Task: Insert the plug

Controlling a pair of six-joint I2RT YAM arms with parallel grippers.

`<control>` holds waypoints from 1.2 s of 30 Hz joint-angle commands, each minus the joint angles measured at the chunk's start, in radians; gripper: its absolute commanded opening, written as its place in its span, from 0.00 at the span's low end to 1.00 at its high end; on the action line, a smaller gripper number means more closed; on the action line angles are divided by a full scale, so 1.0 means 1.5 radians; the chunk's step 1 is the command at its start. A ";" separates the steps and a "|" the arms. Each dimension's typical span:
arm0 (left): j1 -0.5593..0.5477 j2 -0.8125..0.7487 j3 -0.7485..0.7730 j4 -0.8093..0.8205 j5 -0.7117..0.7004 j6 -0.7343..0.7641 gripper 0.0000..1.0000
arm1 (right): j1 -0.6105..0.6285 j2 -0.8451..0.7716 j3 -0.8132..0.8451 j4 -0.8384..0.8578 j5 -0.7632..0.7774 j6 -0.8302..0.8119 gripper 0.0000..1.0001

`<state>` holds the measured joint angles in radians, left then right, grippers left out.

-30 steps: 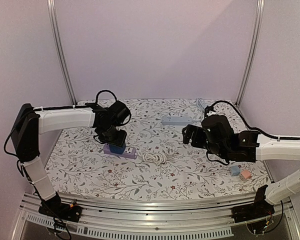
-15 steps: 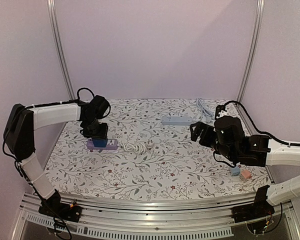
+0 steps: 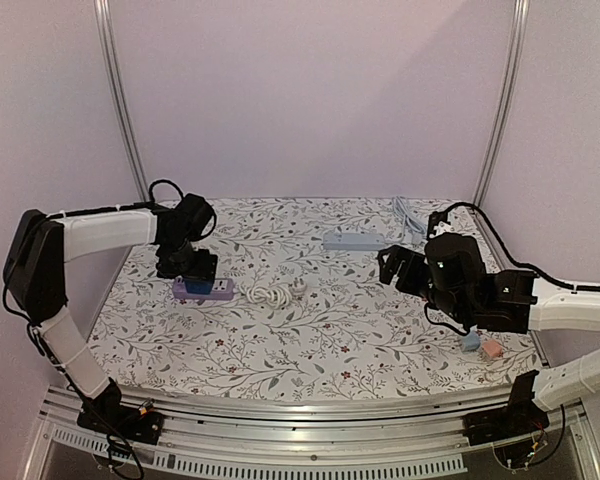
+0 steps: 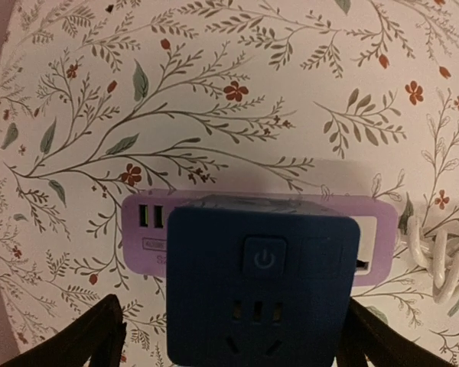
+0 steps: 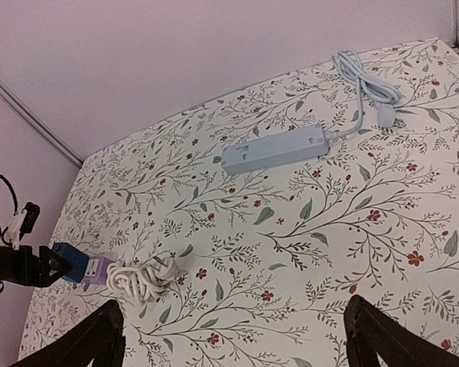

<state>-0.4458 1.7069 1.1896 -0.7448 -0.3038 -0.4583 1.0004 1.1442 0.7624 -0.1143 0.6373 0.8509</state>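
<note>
Between the spread fingers of the left gripper (image 4: 231,329), touching only the right-hand one: blue adapter (image 4: 264,287) on purple power strip (image 4: 149,229); possibly half-seated, could tilt out if clipped on withdrawal

Blue block (image 3: 469,341); pink block (image 3: 491,349) — side by side

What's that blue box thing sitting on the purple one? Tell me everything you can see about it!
The blue box is a chunky dark-blue cube with rounded corners, and it looks like smooth plastic. The face pointing up has a square power button and, below it, slots for a plug. It sits upright on the purple power strip, covering the strip's middle. The left arm's fingers are spread open on either side of it. A coiled white cord lies just past the strip's end.
</note>
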 commanded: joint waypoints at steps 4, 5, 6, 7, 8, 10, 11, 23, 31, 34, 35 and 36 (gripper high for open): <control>0.006 -0.079 -0.001 -0.011 -0.005 0.008 1.00 | -0.001 0.020 0.008 0.006 0.003 -0.010 0.99; 0.003 -0.094 -0.002 -0.010 -0.009 0.008 1.00 | -0.001 0.021 0.008 0.006 0.005 -0.010 0.99; -0.001 -0.107 -0.003 -0.011 -0.016 0.007 1.00 | -0.001 0.023 0.008 0.006 0.007 -0.010 0.99; -0.008 -0.123 -0.003 -0.010 -0.024 0.007 1.00 | 0.000 0.026 0.009 0.006 0.008 -0.011 0.99; -0.016 -0.138 -0.003 -0.009 -0.032 0.007 1.00 | -0.001 0.027 0.010 0.006 0.010 -0.011 0.99; -0.047 -0.162 -0.004 -0.006 -0.057 0.004 1.00 | -0.002 0.034 0.012 0.005 0.015 -0.013 0.99; -0.063 -0.173 -0.006 0.001 -0.066 0.004 0.99 | -0.002 0.037 0.013 0.004 0.017 -0.012 0.99; -0.266 -0.204 -0.071 0.196 -0.035 0.058 0.99 | -0.022 0.115 0.085 -0.118 0.012 0.048 0.99; -0.364 -0.160 -0.120 0.381 0.090 0.139 0.98 | -0.070 0.135 0.190 -0.415 -0.040 0.211 0.99; -0.381 -0.135 -0.137 0.465 0.157 0.163 0.96 | -0.125 0.114 0.157 -0.439 -0.107 0.234 0.99; -0.387 -0.122 -0.137 0.482 0.179 0.173 0.96 | -0.146 0.101 0.144 -0.441 -0.127 0.238 0.99; -0.394 -0.108 -0.132 0.510 0.195 0.183 0.96 | -0.166 0.091 0.131 -0.444 -0.151 0.240 0.99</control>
<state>-0.9985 1.4841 1.0046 -0.1921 -0.1650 -0.2657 0.8509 1.3376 1.0168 -0.6334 0.5400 1.1252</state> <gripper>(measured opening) 0.963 0.989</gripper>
